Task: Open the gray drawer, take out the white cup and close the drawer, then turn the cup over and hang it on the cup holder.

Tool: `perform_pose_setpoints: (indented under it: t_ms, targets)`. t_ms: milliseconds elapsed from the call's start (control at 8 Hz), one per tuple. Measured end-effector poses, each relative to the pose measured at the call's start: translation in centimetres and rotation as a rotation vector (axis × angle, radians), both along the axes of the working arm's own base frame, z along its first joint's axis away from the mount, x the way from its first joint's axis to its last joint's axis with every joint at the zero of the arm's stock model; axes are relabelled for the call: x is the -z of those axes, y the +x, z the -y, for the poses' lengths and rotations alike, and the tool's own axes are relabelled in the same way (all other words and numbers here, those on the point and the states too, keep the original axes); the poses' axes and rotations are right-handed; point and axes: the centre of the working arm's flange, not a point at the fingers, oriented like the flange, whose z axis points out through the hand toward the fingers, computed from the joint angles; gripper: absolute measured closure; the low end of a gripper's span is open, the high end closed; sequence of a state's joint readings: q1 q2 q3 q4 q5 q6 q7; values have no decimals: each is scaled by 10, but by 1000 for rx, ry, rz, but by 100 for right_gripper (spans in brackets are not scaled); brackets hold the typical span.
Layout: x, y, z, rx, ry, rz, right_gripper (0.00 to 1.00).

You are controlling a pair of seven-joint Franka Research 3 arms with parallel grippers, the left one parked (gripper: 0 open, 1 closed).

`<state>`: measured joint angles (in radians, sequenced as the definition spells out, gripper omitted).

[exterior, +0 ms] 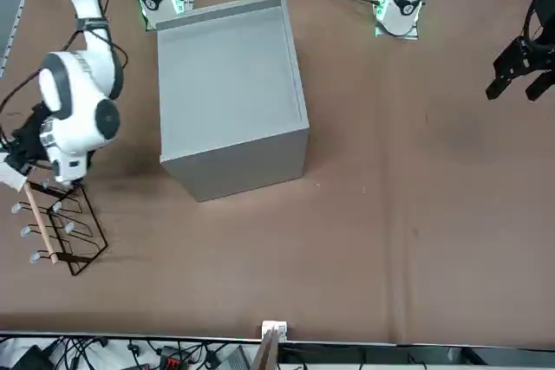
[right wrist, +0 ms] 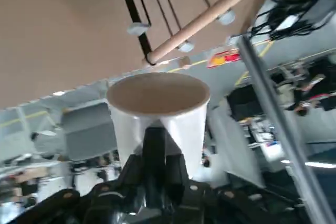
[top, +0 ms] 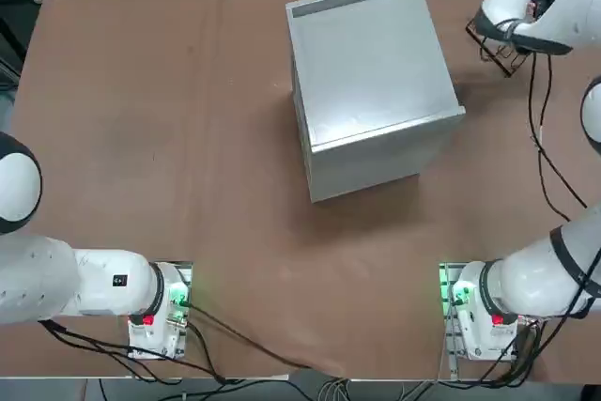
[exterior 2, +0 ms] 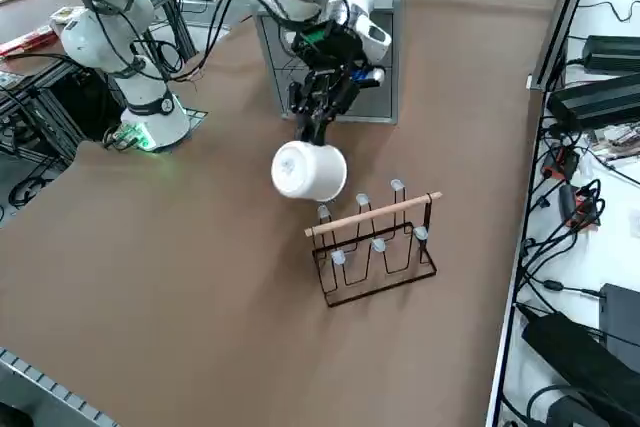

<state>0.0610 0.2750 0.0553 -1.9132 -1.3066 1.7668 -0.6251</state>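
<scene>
The gray metal box cabinet (top: 371,82) sits upper centre of the top view with its drawer shut, so the hanging step is in hand. In the right side view's centre, the right gripper (exterior 2: 312,127) is clamped on the small white ceramic cup (exterior 2: 308,171), held on its side just above the dark wire cup holder with its light wooden bar (exterior 2: 375,239). Next, the cup likely has to be tipped mouth-down and lowered over a white-tipped peg (exterior 2: 361,201). The brown tabletop (top: 160,138) is otherwise bare; cables and equipment line the frame's right edge.
</scene>
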Motion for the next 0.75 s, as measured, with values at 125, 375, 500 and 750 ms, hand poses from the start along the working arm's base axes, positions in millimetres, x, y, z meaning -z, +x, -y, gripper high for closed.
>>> perform_pose_setpoints:
  t_ms: [125, 375, 500, 750]
  targets:
    - [0, -2, -11, -48, -33, -5, 81]
    - [10, -8, -21, -116, -91, -31, 81]
    - [17, -10, -23, -151, -119, -47, 81]
    - [28, -13, -30, -225, -170, -69, 81]
